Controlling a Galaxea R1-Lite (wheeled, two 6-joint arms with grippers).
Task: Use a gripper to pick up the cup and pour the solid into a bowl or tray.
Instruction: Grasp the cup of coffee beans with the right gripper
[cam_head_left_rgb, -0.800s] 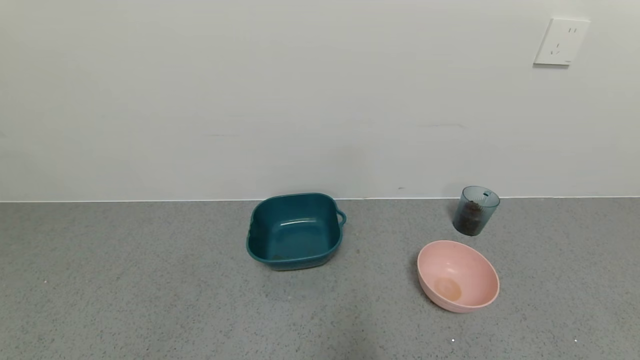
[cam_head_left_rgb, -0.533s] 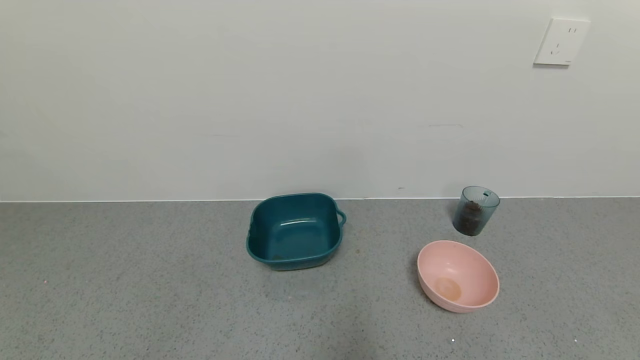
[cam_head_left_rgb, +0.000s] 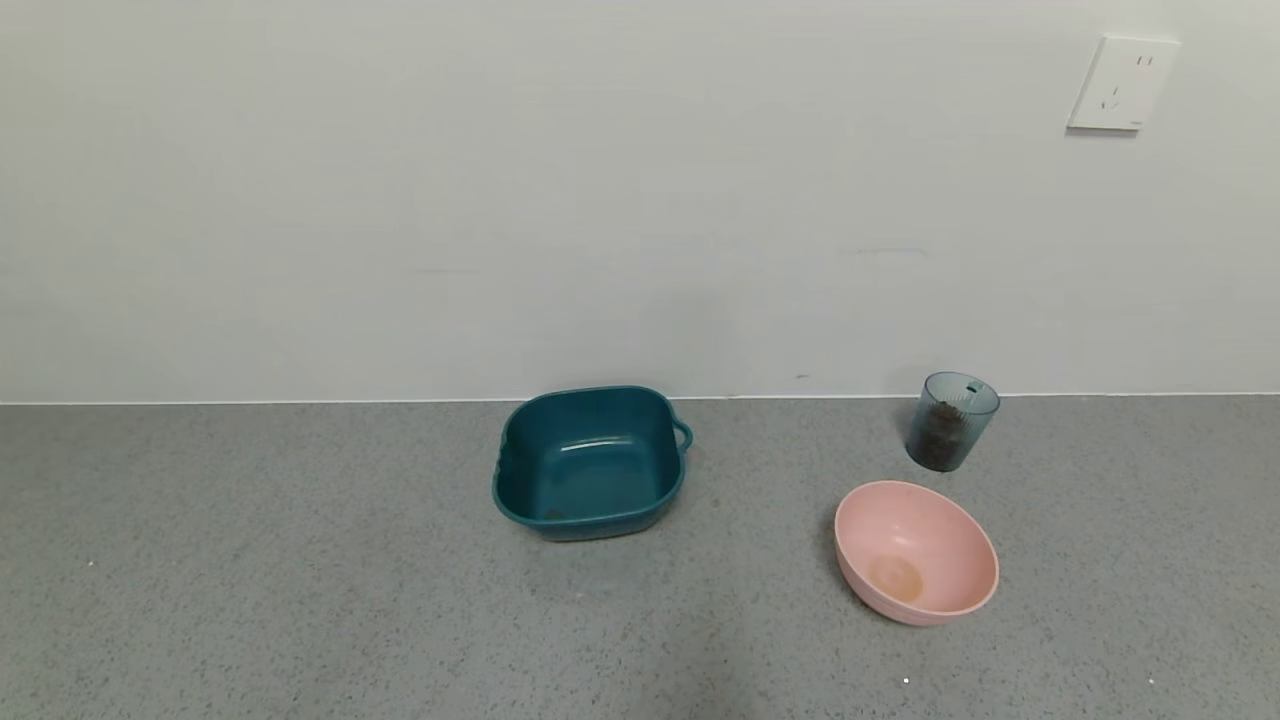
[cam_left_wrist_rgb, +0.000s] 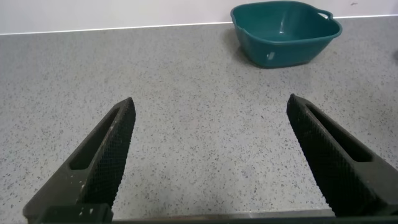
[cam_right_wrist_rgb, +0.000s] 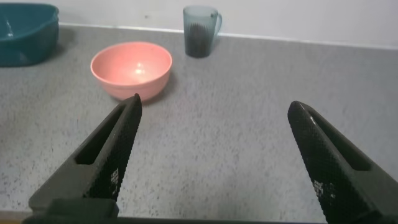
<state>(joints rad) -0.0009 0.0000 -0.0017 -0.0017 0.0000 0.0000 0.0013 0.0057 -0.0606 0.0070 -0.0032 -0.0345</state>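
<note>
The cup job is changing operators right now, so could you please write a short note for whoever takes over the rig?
Left hand: open, empty, well above the counter, facing the teal tub.
Right hand: open, empty, facing the pink bowl and the cup.
The cup stands upright near the wall, beyond the pink bowl, with the brown pellets inside.
Done: nothing; the bowl holds no pellets.
Left: grasp the cup, likely with the right hand, lift it, and pour into the pink bowl.
</note>
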